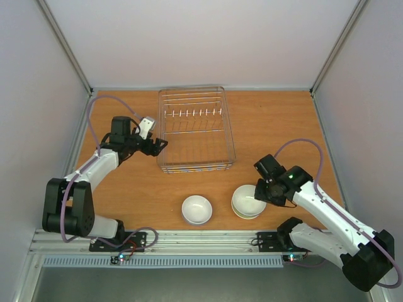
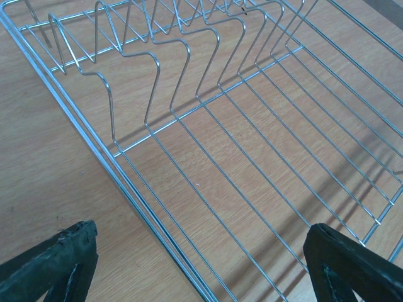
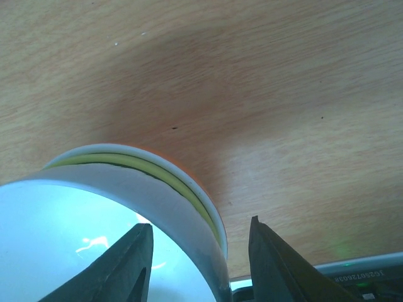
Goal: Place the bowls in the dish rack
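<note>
The dish rack [image 1: 228, 126], a silver wire basket, stands empty at the back centre. It fills the left wrist view [image 2: 75, 116]. My left gripper [image 1: 157, 146] is open and empty, over the rack's left rim [image 2: 200, 228]. A stack of bowls [image 1: 247, 202] sits at the front right, with a white bowl [image 3: 145, 189] on top, then a yellow-green rim [image 3: 189, 189], a white rim and an orange edge. My right gripper [image 1: 261, 194] is closing, its jaws astride the top bowl's rim [image 3: 201, 226], one finger inside and one outside. A single white bowl [image 1: 197, 209] sits alone at front centre.
Grey walls close in the wooden table [image 1: 277, 126] on three sides. A metal rail [image 1: 201, 239] with the arm bases runs along the near edge, close to the bowls.
</note>
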